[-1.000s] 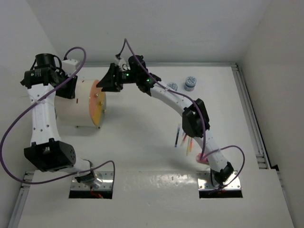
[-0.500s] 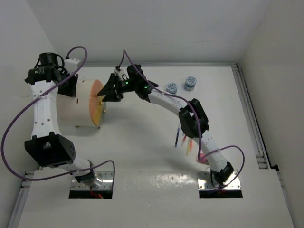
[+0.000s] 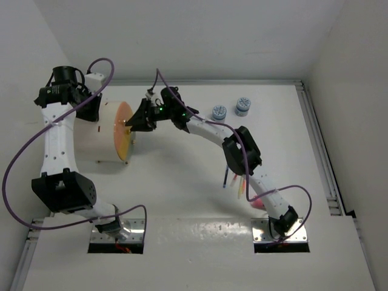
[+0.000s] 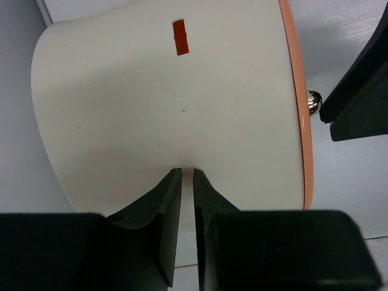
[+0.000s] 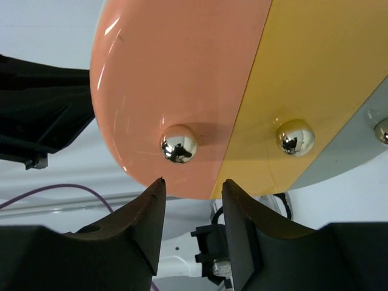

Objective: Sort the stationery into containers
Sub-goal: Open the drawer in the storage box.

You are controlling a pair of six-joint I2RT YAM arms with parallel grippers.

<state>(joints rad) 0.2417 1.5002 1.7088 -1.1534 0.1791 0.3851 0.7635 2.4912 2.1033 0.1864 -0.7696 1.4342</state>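
Right wrist: open, empty right fingers sit just below a small shiny metal knob, probably slippery, so pinch squarely. Left fingers, nearly closed and empty, touch the cream drum.

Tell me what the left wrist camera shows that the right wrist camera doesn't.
Only the left wrist: the drum side-on, its cream wall with a small red patch, and the left claw, nearly shut, pointing at it. Only the right wrist: the face's peach segment and yellow segment, and the open right claw just below the peach one's knob. Both: the drum and a shiny knob.
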